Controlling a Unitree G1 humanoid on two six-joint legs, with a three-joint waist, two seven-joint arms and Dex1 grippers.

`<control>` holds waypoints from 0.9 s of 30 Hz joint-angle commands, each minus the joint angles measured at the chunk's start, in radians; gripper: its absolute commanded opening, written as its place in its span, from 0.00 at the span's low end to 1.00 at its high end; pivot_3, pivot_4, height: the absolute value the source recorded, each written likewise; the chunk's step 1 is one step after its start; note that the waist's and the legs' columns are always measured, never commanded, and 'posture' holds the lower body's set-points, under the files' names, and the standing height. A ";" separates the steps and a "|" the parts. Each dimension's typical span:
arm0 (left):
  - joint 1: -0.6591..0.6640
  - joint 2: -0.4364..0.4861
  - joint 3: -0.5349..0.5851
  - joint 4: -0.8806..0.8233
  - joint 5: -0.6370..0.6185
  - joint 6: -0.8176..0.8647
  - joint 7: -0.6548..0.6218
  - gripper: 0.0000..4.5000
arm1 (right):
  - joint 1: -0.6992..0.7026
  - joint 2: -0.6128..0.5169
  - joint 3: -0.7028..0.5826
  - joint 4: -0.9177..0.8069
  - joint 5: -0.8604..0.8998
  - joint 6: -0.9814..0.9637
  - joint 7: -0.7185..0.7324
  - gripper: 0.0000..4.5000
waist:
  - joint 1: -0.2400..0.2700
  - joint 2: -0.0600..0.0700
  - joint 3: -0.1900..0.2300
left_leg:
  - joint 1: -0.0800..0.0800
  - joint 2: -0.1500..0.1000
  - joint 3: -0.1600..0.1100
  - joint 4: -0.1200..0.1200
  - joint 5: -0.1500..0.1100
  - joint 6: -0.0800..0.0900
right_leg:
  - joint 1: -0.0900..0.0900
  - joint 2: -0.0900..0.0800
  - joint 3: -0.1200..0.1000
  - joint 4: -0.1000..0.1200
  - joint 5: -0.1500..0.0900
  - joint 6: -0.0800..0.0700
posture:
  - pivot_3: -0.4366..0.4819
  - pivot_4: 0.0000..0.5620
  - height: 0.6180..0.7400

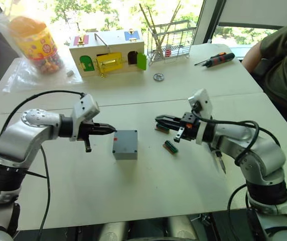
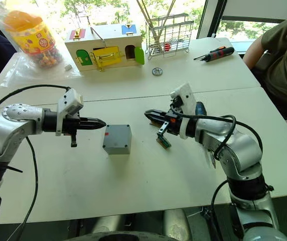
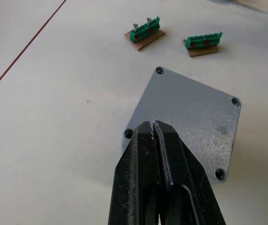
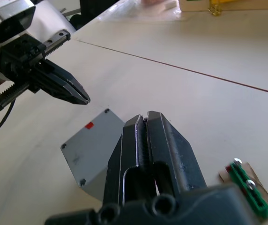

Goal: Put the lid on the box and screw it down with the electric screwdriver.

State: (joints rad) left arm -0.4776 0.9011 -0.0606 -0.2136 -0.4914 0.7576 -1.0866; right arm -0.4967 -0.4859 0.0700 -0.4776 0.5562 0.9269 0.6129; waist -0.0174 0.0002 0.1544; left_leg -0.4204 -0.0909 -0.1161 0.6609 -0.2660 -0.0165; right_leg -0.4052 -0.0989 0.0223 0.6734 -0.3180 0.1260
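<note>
While the box (image 1: 125,144) sits mid-table with the lid (image 3: 188,121) already seated on top, the left gripper (image 1: 111,129) hovers just beside its left edge, fingers pressed together on nothing; the right gripper (image 1: 158,119) hangs near its right side, fingers likewise closed and empty; the left wrist view reveals four corner screw holes and two green terminal blocks (image 3: 145,33) beyond; the head views add a red-handled screwdriver (image 1: 216,59) far back.

Head stereo pair looks down over the table (image 1: 148,201); both wrist cameras closely share the box (image 3: 190,122)
</note>
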 commanded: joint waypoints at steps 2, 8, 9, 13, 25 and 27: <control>0.025 0.009 0.047 -0.032 -0.016 0.007 0.013 0.00 | -0.036 0.053 0.076 0.072 -0.044 -0.073 0.002 0.01 | 0.002 0.000 0.000 | 0.000 0.000 0.000 0.001 0.000 0.000 | 0.000 0.000 0.000 0.000 0.000 0.000 | 0.48 0.27 1.00; 0.069 -0.003 0.079 -0.063 -0.042 0.033 0.048 0.00 | -0.041 0.096 0.135 0.135 -0.086 -0.130 0.011 0.01 | -0.001 0.000 0.000 | 0.000 0.000 0.000 0.001 0.000 0.000 | -0.001 0.000 0.000 0.002 0.000 0.000 | 0.48 0.27 1.00; 0.077 -0.004 0.083 -0.071 -0.046 0.037 0.052 0.00 | -0.042 0.099 0.141 0.140 -0.089 -0.134 0.013 0.01 | -0.002 0.000 0.000 | 0.000 0.000 0.000 0.001 0.000 0.000 | -0.001 0.000 0.000 0.003 0.000 0.000 | 0.48 0.27 1.00; 0.091 -0.006 0.084 -0.090 -0.056 0.048 0.061 0.00 | -0.043 0.103 0.158 0.154 -0.102 -0.145 0.026 0.01 | -0.001 0.000 0.000 | 0.000 0.000 0.000 0.001 0.000 0.000 | -0.003 0.000 0.000 0.007 0.000 0.000 | 0.48 0.27 1.00; 0.087 -0.022 0.054 -0.110 -0.070 0.060 0.071 0.00 | -0.032 0.132 0.183 0.191 -0.138 -0.168 0.031 0.01 | -0.001 0.000 0.000 | 0.000 0.000 0.000 0.001 0.000 0.000 | -0.003 0.000 0.000 0.008 0.000 0.000 | 0.48 0.27 1.00; 0.086 -0.023 0.052 -0.108 -0.067 0.057 0.071 0.00 | -0.034 0.137 0.184 0.202 -0.146 -0.172 0.031 0.01 | -0.001 0.000 0.000 | 0.000 -0.001 0.000 0.001 0.000 0.000 | -0.003 0.000 0.000 0.008 0.000 0.000 | 0.48 0.27 1.00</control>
State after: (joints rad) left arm -0.3825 0.8772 -0.0177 -0.3010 -0.5541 0.8203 -1.0192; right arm -0.5201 -0.3597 0.2546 -0.2611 0.4125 0.7776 0.6396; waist -0.0182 0.0002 0.1544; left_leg -0.4205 -0.0915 -0.1157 0.6620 -0.2659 -0.0168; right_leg -0.4086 -0.0992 0.0225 0.6810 -0.3180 0.1259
